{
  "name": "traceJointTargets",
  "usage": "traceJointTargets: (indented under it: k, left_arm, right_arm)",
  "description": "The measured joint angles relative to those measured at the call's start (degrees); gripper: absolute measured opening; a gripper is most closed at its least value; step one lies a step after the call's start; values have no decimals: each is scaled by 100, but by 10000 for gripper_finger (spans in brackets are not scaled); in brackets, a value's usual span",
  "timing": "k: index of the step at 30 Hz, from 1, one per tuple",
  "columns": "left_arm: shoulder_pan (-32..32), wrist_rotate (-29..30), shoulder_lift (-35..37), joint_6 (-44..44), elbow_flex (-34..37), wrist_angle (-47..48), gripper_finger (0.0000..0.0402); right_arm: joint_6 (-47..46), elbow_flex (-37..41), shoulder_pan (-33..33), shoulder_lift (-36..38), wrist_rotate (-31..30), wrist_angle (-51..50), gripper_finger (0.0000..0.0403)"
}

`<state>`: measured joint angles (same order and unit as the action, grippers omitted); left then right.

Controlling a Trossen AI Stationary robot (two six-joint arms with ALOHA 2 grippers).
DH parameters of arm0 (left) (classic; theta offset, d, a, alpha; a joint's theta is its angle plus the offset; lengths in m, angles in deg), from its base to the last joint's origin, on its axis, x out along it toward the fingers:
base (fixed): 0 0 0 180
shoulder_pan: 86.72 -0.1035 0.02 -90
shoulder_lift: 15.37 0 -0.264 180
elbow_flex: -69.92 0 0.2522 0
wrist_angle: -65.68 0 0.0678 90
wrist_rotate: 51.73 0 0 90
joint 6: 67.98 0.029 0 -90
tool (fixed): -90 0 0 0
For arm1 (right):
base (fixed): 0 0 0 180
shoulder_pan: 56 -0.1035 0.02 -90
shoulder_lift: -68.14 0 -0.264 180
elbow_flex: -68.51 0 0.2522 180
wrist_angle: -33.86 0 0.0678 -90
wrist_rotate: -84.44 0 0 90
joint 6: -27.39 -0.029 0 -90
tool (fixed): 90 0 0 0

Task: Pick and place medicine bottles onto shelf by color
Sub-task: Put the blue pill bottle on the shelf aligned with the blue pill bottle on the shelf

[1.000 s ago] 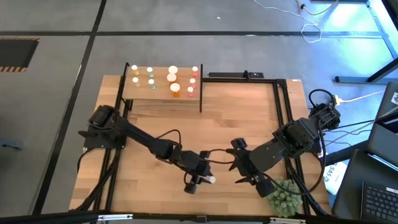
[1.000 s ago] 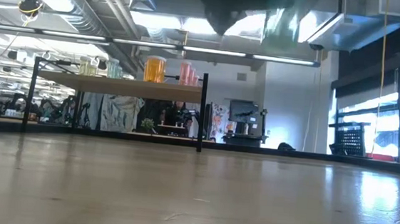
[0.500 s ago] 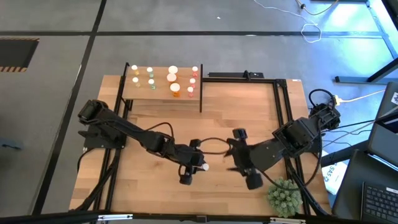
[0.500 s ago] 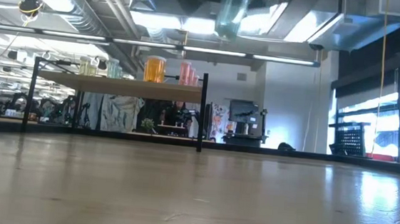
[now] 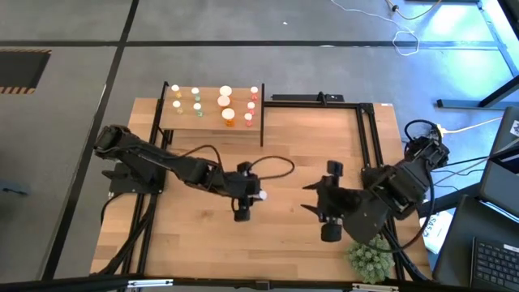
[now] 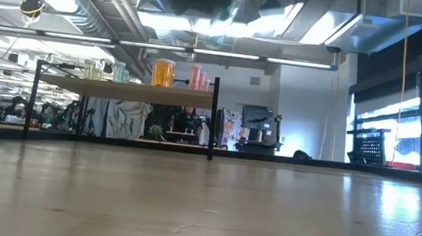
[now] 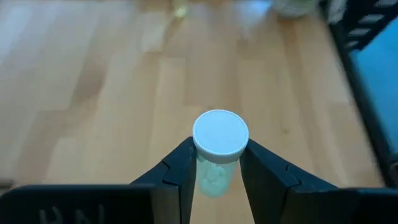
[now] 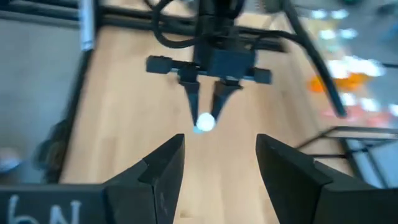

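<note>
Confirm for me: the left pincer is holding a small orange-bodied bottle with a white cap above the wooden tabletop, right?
Not quite: the left pincer does grip a small white-capped bottle above the wooden tabletop, but its body is pale green, not orange. The left wrist view shows it.

Shelf sits at the table's far edge, upper centre-left of your high view, with the bottles standing on top. Left gripper is mid-frame over the table, a bottle clamped between its fingers. Right gripper sits to its right, facing it, apart. Plant ball lies at the lower right table corner, beside the right arm.
</note>
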<state>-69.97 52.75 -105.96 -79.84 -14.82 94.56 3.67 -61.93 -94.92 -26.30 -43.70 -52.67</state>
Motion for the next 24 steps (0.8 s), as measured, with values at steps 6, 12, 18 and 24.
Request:
traceJointTargets:
  k: [6, 12, 18, 24]
  left_arm:
    - [-329, 23, 311, -10, 19, 411, 108]
    - [-628, 149, 720, -22, -2, 576, 108]
    - [-818, 523, 1202, -23, 5, 922, 108]
    - [-870, 1011, 1635, -194, 3, 1609, 108]
  right_arm:
    - [-1236, -2, -282, 9, -1419, -636, 200]
    - [-2632, 0, -48, 10, -1474, -1425, 200]
    - [-2670, 0, 257, 6, -1535, -1408, 200]
    - [-2538, 0, 637, 6, -1434, -1303, 200]
